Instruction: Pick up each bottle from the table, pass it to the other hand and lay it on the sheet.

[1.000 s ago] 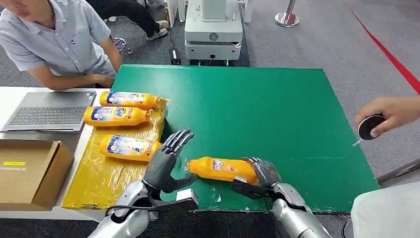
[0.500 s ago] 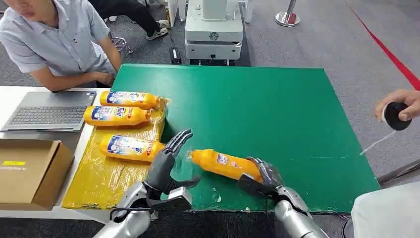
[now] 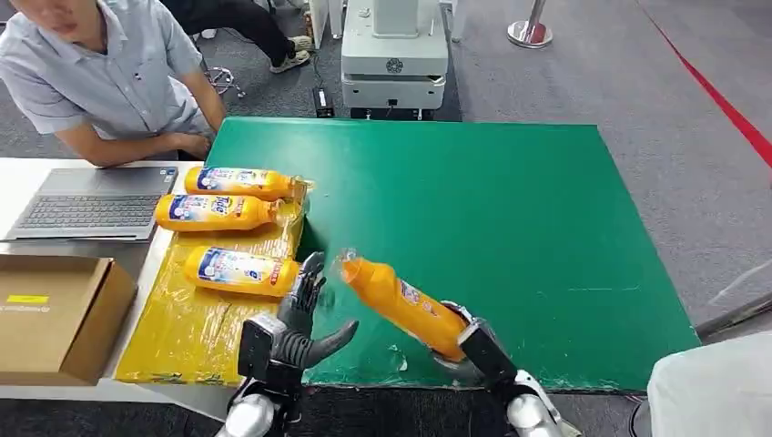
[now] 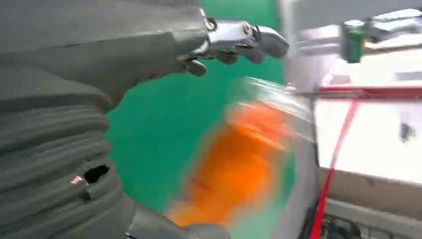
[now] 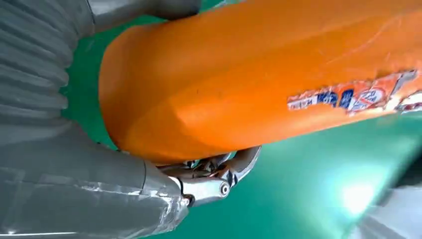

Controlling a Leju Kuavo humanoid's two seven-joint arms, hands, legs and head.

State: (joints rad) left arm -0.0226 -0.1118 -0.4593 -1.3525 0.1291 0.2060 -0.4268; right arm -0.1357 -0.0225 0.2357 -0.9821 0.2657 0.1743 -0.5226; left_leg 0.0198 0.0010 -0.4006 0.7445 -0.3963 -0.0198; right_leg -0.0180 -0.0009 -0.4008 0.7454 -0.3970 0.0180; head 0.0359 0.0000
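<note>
My right hand (image 3: 478, 344) grips the base of an orange bottle (image 3: 401, 306) and holds it tilted, its cap end raised toward the left over the green table (image 3: 510, 200). The right wrist view shows the orange bottle (image 5: 259, 69) close up, with fingers (image 5: 219, 174) curled round it. My left hand (image 3: 296, 323) is open just left of the cap, apart from it, fingers spread. In the left wrist view the bottle (image 4: 234, 164) is an orange blur in front of the left hand (image 4: 99, 74). Three orange bottles (image 3: 238, 269) lie on the yellow sheet (image 3: 182, 332).
A person in a grey shirt (image 3: 100, 82) leans on the white desk beside a laptop (image 3: 91, 202). A cardboard box (image 3: 55, 314) stands left of the sheet. A white machine (image 3: 393, 55) stands beyond the table's far edge.
My right hand has lifted and tilted the bottle, its cap end swinging up and left. My left hand has drawn back and turned. The person's hand with the black disc at the right has left.
</note>
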